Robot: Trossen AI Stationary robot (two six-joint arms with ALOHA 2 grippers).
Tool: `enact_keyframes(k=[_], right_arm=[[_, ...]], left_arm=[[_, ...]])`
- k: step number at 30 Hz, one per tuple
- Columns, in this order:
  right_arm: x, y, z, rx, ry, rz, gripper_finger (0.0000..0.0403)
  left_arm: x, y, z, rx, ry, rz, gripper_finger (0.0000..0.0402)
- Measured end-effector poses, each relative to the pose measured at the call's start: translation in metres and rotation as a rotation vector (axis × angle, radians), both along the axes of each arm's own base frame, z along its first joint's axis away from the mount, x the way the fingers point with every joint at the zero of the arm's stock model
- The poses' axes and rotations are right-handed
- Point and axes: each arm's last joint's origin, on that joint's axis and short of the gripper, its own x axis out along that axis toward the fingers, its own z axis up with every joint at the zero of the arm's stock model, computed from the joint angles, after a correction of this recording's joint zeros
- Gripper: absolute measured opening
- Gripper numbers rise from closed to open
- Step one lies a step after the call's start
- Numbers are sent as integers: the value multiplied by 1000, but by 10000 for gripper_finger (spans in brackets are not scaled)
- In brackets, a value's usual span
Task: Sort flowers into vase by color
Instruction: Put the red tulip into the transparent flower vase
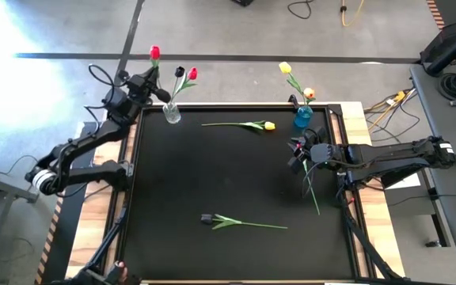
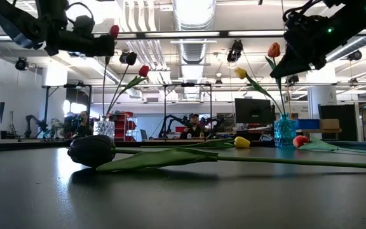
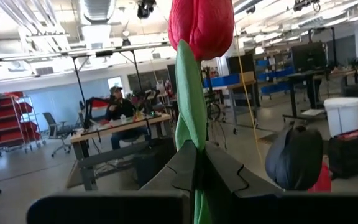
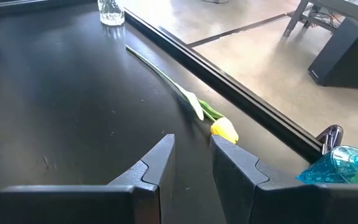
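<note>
Your left gripper (image 3: 197,163) is clamped on a red tulip (image 1: 154,53) above the clear vase (image 1: 171,113); lower the stem straight into its mouth. Your right gripper (image 1: 295,153), fingers slightly parted, holds nothing I can confirm near the blue vase (image 1: 303,117).

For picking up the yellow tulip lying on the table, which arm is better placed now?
The right. Its end effector is open and empty, near the yellow tulip and facing it in the right wrist view. The left end effector is shut on a red tulip above the clear vase.
</note>
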Motion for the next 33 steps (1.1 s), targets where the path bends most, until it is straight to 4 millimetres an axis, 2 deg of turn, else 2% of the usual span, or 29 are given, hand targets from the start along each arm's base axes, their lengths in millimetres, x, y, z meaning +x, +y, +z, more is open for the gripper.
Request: enact_keyframes(k=[12, 22, 33], right_arm=[[1, 0, 1, 1, -15, 2, 95], [1, 0, 2, 2, -21, 4, 95], [2, 0, 3, 5, -40, 10, 95]], left_arm=[[6, 9, -24, -103, 38, -5, 1], [1, 2, -51, -165, 14, -13, 2], [-1, -1, -61, -196, 31, -11, 57]])
